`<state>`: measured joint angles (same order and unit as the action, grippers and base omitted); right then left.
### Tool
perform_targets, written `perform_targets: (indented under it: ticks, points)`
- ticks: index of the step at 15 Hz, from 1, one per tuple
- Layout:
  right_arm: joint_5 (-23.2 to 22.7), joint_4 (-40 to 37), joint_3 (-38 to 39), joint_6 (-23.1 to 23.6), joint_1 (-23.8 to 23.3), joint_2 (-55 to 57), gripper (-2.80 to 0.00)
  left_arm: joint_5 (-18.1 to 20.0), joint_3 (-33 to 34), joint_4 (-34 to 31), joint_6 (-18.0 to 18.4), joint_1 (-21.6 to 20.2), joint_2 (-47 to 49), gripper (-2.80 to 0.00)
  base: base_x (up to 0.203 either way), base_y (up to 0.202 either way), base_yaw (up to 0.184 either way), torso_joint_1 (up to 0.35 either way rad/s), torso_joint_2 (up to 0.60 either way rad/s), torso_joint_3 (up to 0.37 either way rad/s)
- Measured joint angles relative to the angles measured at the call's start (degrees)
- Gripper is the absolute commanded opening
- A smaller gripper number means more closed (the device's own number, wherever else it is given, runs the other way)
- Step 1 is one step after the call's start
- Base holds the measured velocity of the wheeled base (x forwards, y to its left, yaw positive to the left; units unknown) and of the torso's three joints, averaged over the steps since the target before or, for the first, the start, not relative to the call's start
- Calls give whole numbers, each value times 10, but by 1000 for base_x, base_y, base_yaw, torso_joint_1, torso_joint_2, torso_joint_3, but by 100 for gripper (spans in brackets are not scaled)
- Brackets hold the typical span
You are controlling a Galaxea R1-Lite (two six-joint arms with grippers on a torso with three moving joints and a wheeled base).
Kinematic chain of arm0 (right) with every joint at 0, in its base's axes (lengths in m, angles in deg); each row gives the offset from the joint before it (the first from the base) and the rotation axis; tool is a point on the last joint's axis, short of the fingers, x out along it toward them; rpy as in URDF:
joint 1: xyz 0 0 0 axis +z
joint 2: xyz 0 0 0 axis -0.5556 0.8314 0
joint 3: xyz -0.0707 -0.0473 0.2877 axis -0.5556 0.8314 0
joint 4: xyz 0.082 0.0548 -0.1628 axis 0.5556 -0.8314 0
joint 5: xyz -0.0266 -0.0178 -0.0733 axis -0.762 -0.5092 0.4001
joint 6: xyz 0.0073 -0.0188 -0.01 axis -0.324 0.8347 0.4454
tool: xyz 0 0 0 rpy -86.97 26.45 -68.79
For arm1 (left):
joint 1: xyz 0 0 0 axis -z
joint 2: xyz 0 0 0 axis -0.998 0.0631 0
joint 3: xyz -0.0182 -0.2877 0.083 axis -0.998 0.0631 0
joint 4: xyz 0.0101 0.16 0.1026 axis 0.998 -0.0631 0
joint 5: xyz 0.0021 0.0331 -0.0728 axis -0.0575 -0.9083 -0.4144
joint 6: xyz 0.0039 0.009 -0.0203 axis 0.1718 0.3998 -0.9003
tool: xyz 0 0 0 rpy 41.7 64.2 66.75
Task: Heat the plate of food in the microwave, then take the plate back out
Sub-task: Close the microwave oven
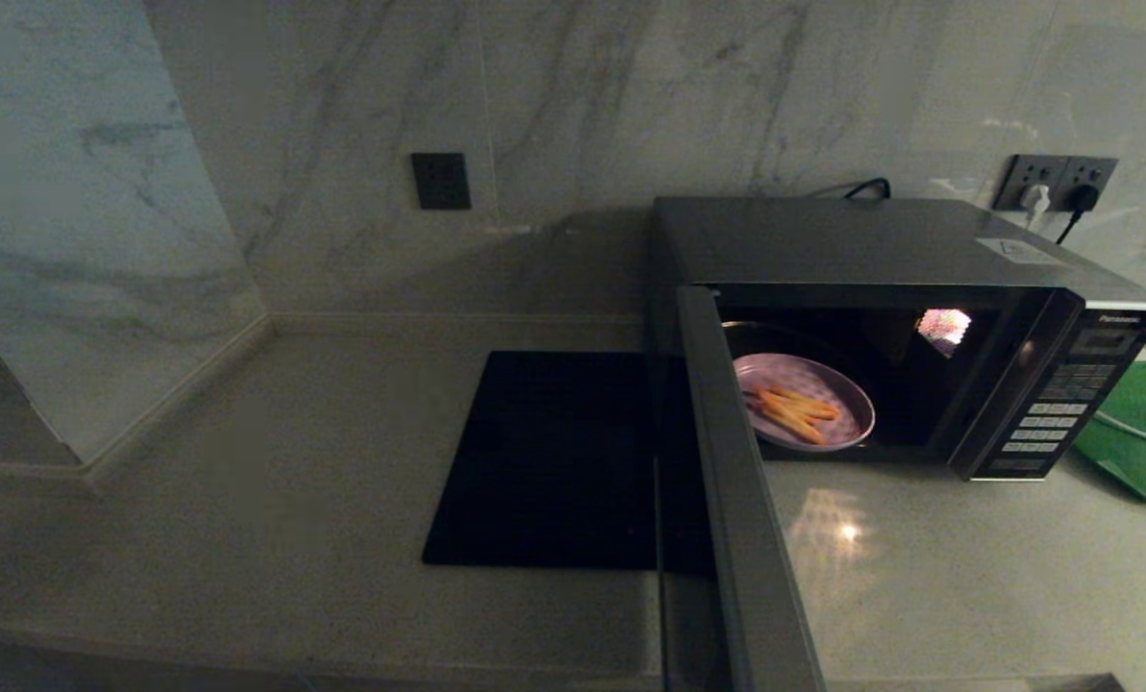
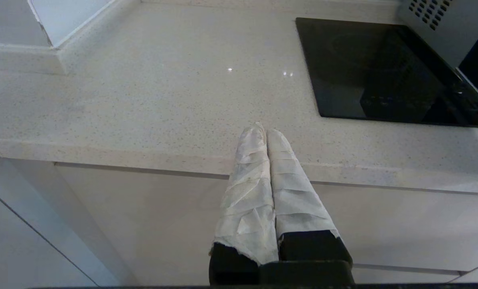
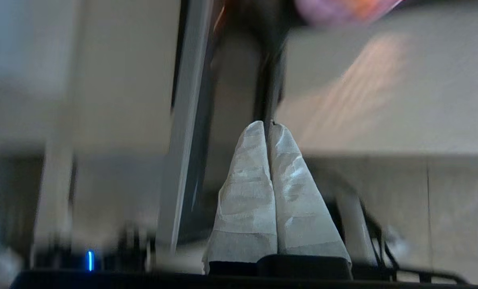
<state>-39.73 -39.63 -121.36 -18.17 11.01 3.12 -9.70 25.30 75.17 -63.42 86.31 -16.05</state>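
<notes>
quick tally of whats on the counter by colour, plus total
black: 1, the flat mat
silver and black: 1, the microwave, door open
pink-lilac: 1, the plate of food inside it
green: 1, the tray
total: 4

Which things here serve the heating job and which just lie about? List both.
Job: plate of food inside the open microwave; right gripper, shut, empty, near the door's edge.
Lying about: black mat, green tray, left gripper parked by the counter edge.

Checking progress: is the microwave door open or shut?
Open: the microwave door swings toward the camera, exposing the plate of food inside.
</notes>
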Motion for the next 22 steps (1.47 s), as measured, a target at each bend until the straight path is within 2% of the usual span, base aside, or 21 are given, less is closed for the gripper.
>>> perform_targets:
  ticks: [6, 9, 14, 22]
  points:
    - [-12, 6, -8, 33, 133, 92, -280, 0, 0, 0, 0, 0, 0, -280, 0, 0, 0, 0, 0, 0]
    - [-11, 11, -8, 39, 181, 139, -280, 0, 0, 0, 0, -1, 0, -280, 0, 0, 0, 0, 0, 0]
    - [-14, 62, -7, 72, 197, 201, -280, 0, 0, 0, 0, -1, 0, -280, 0, 0, 0, 0, 0, 0]
    - [-16, 72, -7, 73, 219, 253, -280, 0, 0, 0, 0, 0, 0, -280, 0, 0, 0, 0, 0, 0]
